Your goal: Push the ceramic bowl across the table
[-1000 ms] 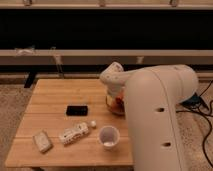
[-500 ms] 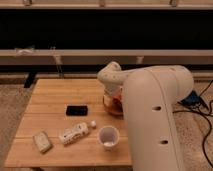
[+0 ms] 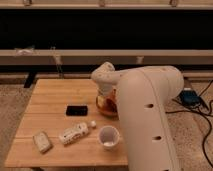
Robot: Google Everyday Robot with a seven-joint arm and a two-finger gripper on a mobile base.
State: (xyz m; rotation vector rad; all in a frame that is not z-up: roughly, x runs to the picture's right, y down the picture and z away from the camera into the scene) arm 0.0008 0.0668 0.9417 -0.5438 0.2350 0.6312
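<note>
Gripper [image 3: 106, 94] hangs over the right part of the light wooden plank table [image 3: 50, 100], low at the round glossy orange-brown ceramic bowl [image 3: 103, 106]; you cannot tell whether it is wide or narrow. Judge the bowl rigid, weighty, slick-glazed and chippable: press low on its outer wall. The bulky white arm [image 3: 150, 115] hides the bowl's right half.

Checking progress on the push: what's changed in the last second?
The gripper, down at the bowl, has shifted with it slightly toward the picture's left across the table. The cup and black item stayed put.
</note>
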